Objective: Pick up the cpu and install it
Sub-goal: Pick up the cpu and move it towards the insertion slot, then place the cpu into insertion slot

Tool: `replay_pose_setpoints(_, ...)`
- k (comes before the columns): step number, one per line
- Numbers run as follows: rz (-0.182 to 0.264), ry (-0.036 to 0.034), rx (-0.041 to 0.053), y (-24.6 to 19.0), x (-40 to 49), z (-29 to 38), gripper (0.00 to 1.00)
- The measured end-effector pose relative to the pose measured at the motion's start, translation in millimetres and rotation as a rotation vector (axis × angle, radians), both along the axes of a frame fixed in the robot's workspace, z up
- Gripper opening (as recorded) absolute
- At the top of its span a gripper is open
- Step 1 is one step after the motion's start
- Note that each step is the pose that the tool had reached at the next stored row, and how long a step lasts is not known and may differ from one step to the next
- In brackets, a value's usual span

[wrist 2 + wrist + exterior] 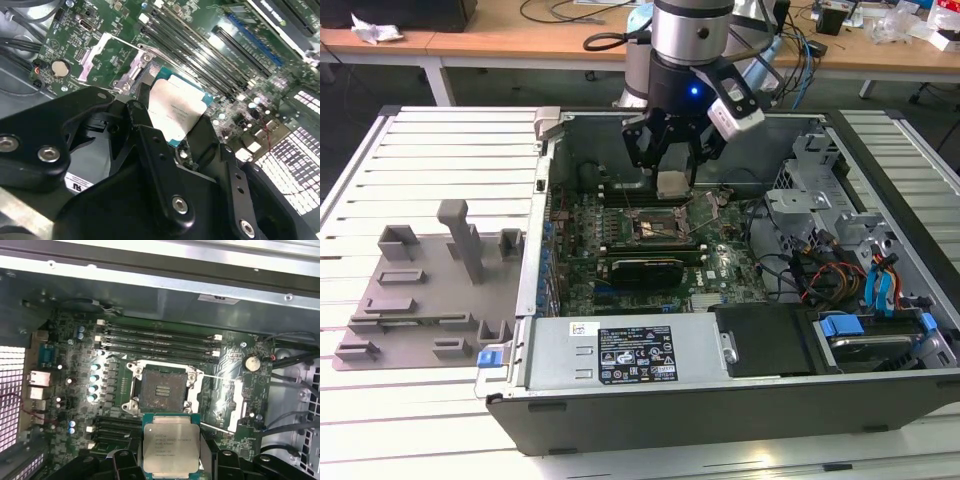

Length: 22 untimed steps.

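The pincer [672, 175] pinches the cpu [171, 447] by two sides, up in the air inside the open case [670, 420], near the bare socket [161, 390]. The cpu's shiny top has grey writing, too small to read. A white label [642, 357] is stuck on a grey box [560, 345] in the case.

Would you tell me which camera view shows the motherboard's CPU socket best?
The first wrist view: the socket lies open and whole, facing the camera, just beyond the cpu. The exterior view shows it small, below the gripper. In the second wrist view the cpu hides most of it.
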State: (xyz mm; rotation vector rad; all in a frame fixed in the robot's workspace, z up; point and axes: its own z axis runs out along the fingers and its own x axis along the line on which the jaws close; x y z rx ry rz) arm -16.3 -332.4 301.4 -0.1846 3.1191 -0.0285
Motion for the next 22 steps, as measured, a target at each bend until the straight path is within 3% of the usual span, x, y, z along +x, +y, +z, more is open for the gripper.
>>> replay_pose_setpoints(4, 0.0, 0.0, -0.0001, 1.8, 3.9, -4.5, 0.55)
replay_pose_setpoints(17, -0.001, 0.0, -0.001, 1.9, 4.0, -4.6, 0.55)
replay_pose_setpoints(22, -0.055, -0.0001, -0.0058, 1.9, 4.0, -4.6, 0.55)
